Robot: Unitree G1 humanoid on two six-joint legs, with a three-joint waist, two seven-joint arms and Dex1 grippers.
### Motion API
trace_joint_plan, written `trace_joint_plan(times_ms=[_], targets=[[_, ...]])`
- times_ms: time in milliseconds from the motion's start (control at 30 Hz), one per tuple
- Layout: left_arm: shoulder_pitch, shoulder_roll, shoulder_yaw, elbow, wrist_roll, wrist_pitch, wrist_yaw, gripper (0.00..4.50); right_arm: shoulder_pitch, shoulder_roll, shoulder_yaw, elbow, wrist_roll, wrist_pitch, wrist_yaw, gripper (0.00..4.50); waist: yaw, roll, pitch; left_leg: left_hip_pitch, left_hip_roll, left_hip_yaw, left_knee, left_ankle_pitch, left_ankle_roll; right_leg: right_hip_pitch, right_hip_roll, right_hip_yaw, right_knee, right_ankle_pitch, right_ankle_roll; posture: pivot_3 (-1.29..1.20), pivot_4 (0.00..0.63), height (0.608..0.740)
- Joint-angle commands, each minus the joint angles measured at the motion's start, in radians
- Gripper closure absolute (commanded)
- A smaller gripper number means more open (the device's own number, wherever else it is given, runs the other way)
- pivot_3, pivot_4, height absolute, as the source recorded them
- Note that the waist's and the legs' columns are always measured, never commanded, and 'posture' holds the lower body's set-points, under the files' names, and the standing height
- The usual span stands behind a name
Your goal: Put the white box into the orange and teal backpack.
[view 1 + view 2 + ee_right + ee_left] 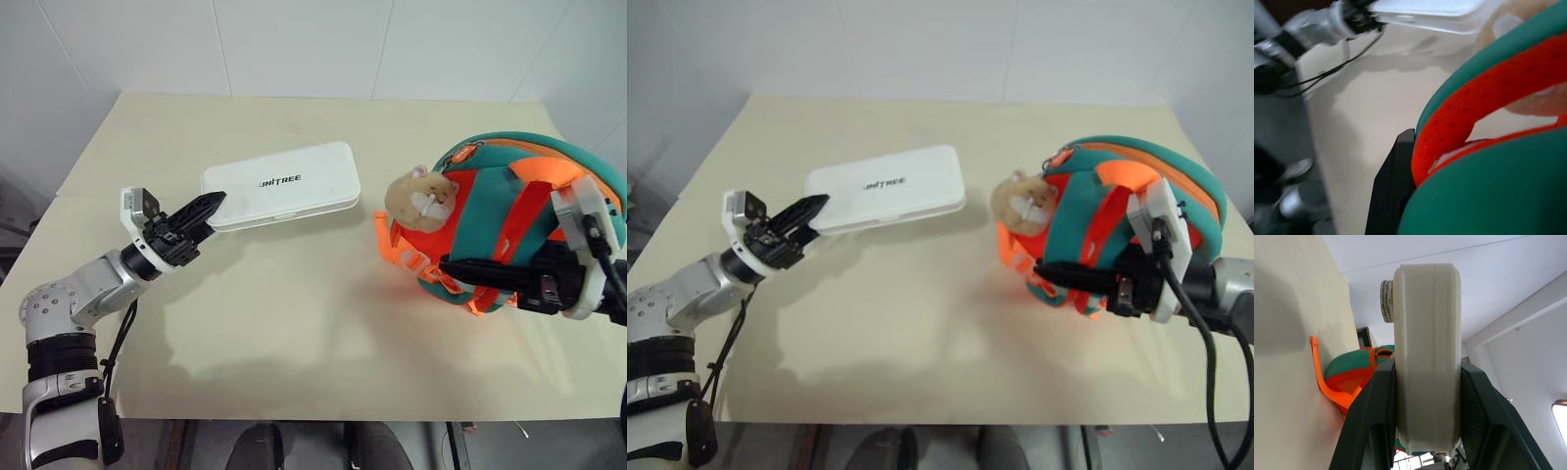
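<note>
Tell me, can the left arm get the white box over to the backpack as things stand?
Probably yes. The left gripper already holds the white box by its end, and only bare table lies between it and the backpack, which the right gripper holds by an orange strap.

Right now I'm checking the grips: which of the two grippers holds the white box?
The left gripper, clamped on the white box at its end. The right gripper is shut on the orange and teal backpack instead.
</note>
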Motion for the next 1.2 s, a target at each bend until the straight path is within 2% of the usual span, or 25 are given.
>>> trace_joint_plan(times_ms=[33, 300, 567, 733, 900, 1200], targets=[[-0.038, 0.022, 0.023, 0.005, 0.032, 0.023, -0.067, 3.18, 0.013, -0.058, -0.048, -0.036, 0.02, -0.047, 0.146, 3.92, 0.001, 0.0, 0.0, 0.0, 0.0, 0.0, 0.0, 0.0, 0.0, 0.0, 0.0, 0.0, 0.0, 0.0, 0.0, 0.0, 0.15, 0.74], [-0.087, 0.019, 0.02, 0.051, 0.147, 0.073, -0.16, 3.18, 0.008, -0.062, 0.033, -0.123, 0.06, -0.104, 0.25, 3.92, 0.001, 0.0, 0.0, -0.001, 0.0, -0.001, 0.0, 0.0, 0.0, 0.0, 0.0, -0.001, 0.0, 0.0, 0.0, 0.0, 0.15, 0.74], [-0.121, 0.049, 0.015, 0.057, 0.273, 0.138, -0.27, 3.18, 0.16, -0.125, 0.054, -0.054, -0.179, -0.254, 0.47, 3.92, 0.005, -0.001, 0.0, -0.001, -0.002, -0.001, 0.001, 0.0, 0.0, 0.0, -0.001, -0.001, 0.0, 0.0, 0.0, 0.0, 0.15, 0.74], [-0.139, 0.097, -0.013, -0.011, 0.395, 0.132, -0.428, 3.18, 0.227, -0.168, 0.061, 0.026, -0.298, -0.355, 0.591, 3.92, 0.011, -0.001, 0.0, -0.001, -0.004, -0.001, 0.002, 0.0, 0.0, 0.0, 0.0, -0.002, 0.0, 0.0, 0.0, 0.0, 0.15, 0.74], [-0.117, 0.134, -0.053, -0.129, 0.578, -0.052, -0.689, 3.18, 0.174, -0.184, 0.127, 0.112, -0.36, -0.422, 0.613, 3.92, 0.019, -0.001, 0.0, 0.001, -0.001, -0.001, 0.004, 0.0, -0.001, 0.0, -0.001, -0.001, 0.0, 0.0, 0.0, 0.0, 0.15, 0.74], [-0.118, 0.115, -0.087, -0.19, 0.799, -0.361, -0.981, 3.18, 0.102, -0.172, 0.192, 0.136, -0.368, -0.437, 0.597, 3.92, 0.02, -0.001, 0.001, 0.001, 0.0, 0.0, 0.004, -0.001, -0.002, 0.0, -0.001, -0.001, 0.0, -0.001, -0.001, 0.0, 0.15, 0.74]])
